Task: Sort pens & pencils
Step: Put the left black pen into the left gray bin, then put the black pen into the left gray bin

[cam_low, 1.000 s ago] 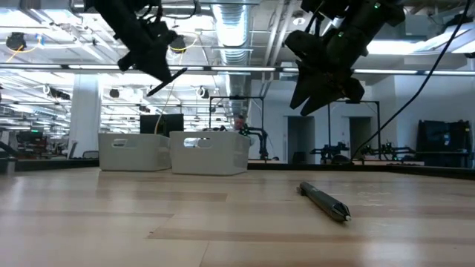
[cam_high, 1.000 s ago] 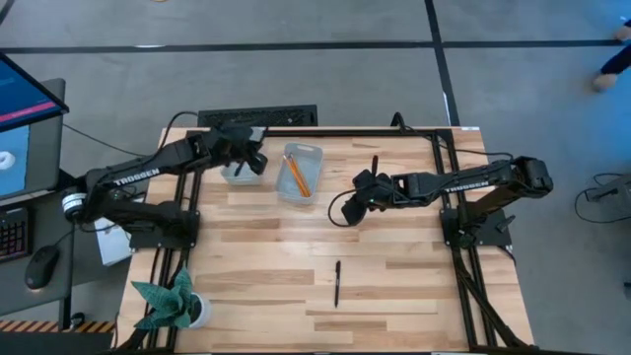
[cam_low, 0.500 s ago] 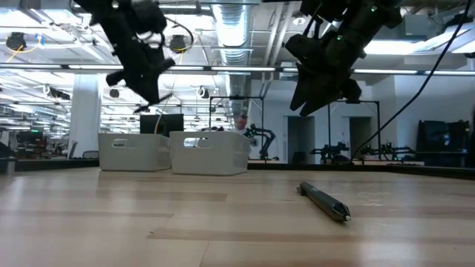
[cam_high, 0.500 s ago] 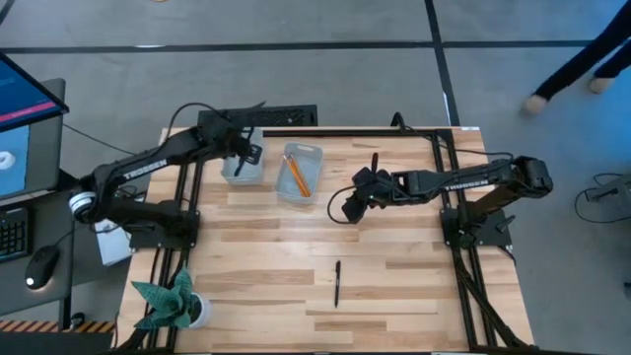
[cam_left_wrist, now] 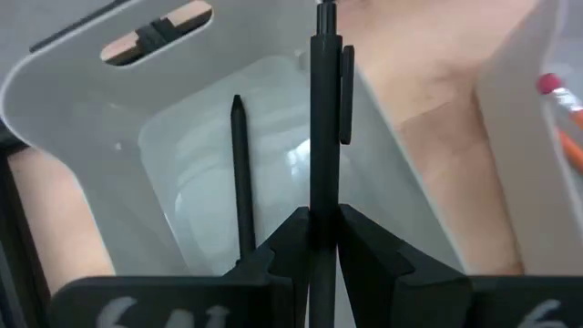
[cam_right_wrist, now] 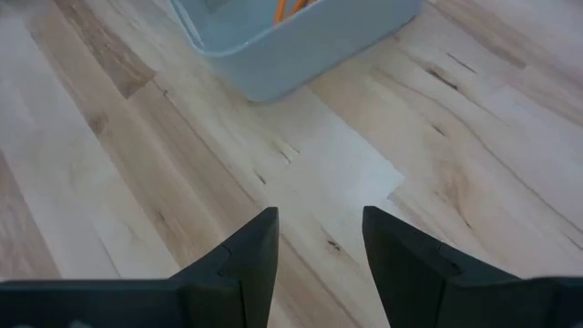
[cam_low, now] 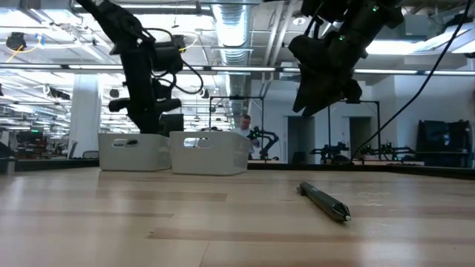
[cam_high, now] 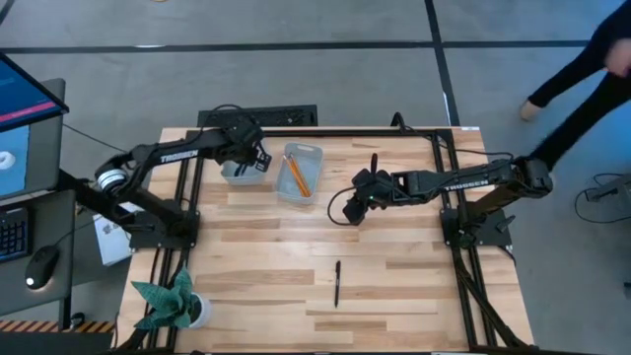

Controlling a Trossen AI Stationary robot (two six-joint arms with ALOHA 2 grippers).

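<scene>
Left gripper [cam_left_wrist: 323, 219], clamping pen [cam_left_wrist: 324, 118], now lowering into white bin [cam_high: 242, 170], release imminent; right gripper [cam_right_wrist: 319, 237] hovering beside bin, fingers apart, empty.

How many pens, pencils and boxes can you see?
Pens: 3, one held by the left gripper, one in the left box, one on the table.
Pencils: at least 2, in the right box.
Boxes: 2.
Total: at least 7.

Grey concrete floor [cam_high: 325, 89] with dark seam lines. Monitor [cam_high: 25, 118], keyboard [cam_high: 12, 235] and mouse [cam_high: 41, 266] on a side desk at left. Person [cam_high: 582, 74] walking at far right. Low view: open ceiling with ducts [cam_low: 230, 18], strip lights, other rigs behind.
</scene>
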